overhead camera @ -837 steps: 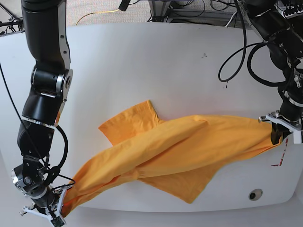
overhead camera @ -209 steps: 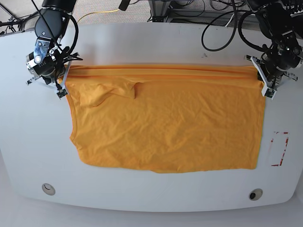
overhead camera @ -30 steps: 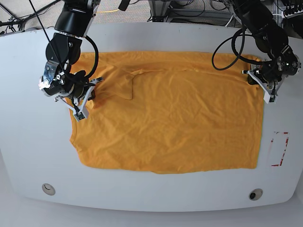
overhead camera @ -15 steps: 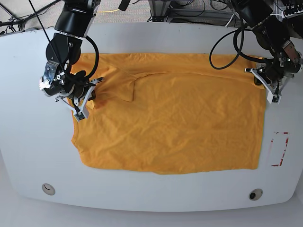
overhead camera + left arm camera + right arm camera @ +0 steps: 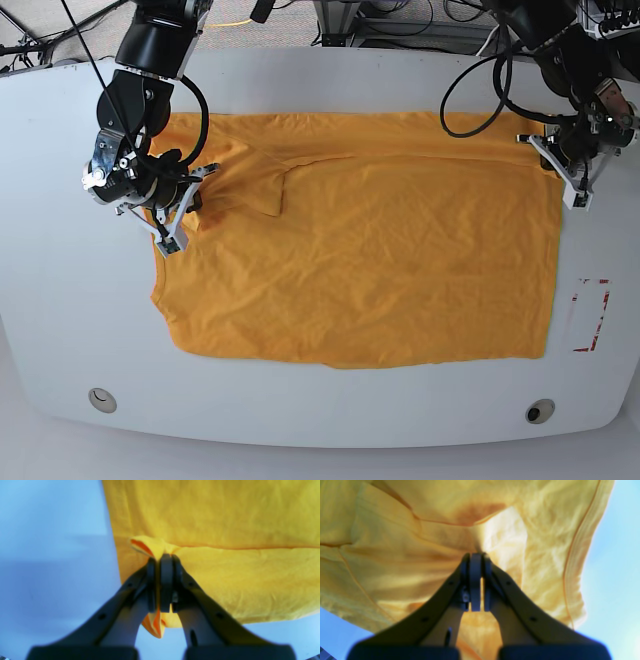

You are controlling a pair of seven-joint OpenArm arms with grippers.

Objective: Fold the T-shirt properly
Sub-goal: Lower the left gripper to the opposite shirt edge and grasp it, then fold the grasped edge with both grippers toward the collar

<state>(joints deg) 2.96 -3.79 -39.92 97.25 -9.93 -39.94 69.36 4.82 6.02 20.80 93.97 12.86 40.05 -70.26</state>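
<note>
A: Orange-yellow cotton, spread wide: the large short-sleeved T-shirt [image 5: 350, 260] lies mostly flat on the white rounded table [image 5: 330, 80], a sleeve folded over near its upper left in the base view.

B: And the grippers?

A: The left gripper [image 5: 161, 562], at the shirt's right edge in the base view [image 5: 575, 175], has its jaws pressed together on a small fold of fabric; a tuft of cloth pokes out above and below the fingers.

B: The right one?

A: The right gripper [image 5: 475, 557] sits at the shirt's left side by the sleeve [image 5: 170, 215], jaws fully closed. The wrist view is blurred, so it looks pinched on the cloth, though I can't make out the fabric between the pads.
</note>
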